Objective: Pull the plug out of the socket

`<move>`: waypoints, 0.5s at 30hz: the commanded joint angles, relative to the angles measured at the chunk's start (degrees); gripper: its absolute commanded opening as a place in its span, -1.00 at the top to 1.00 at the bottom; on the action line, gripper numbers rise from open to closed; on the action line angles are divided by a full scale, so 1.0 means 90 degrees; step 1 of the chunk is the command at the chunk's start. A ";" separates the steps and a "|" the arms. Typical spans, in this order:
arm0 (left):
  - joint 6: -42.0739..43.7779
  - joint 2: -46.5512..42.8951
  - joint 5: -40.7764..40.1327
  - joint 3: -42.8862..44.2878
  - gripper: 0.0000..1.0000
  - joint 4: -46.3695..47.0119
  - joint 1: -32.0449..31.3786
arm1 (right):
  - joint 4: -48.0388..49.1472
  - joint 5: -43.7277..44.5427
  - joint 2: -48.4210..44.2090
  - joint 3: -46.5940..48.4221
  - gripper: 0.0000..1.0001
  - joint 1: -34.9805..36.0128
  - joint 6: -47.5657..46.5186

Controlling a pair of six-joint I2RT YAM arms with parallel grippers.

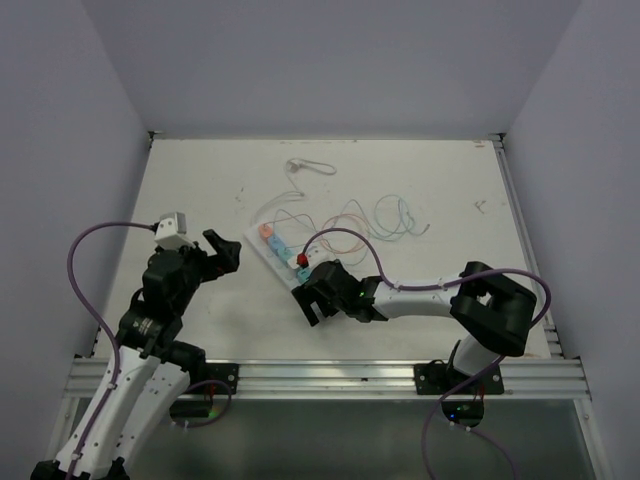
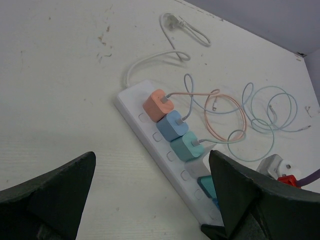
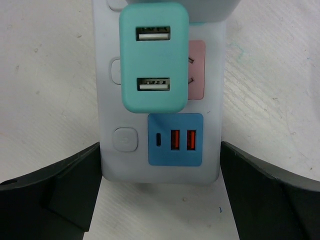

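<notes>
Teal plug hides the power strip's outlets at frame top; right gripper straddles the strip's end, fingers spread; left gripper spread, empty.

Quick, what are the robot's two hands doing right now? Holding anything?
Left gripper: open, holding nothing.
Right gripper: open, one finger on each side of the socket end.

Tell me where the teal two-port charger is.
Right wrist view, top centre: the teal charger sits on the power strip, just above its blue USB panel, ahead of the open right gripper.
</notes>
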 commanded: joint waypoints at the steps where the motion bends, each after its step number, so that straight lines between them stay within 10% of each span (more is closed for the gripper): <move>1: -0.0652 -0.0003 0.0057 -0.0165 -0.99 -0.0160 0.0025 | 0.0201 -0.0052 0.0046 0.0162 -0.90 0.0033 -0.0091; 5: -0.0984 0.0134 0.0165 -0.0389 -0.99 -0.0140 0.0016 | 0.0318 -0.0130 0.0037 0.0104 -0.65 0.0033 0.0045; 15: -0.1580 0.0894 0.1267 -0.1082 -0.99 0.0679 0.0025 | 0.1781 -0.0999 0.0047 -0.0394 0.70 0.0024 0.1148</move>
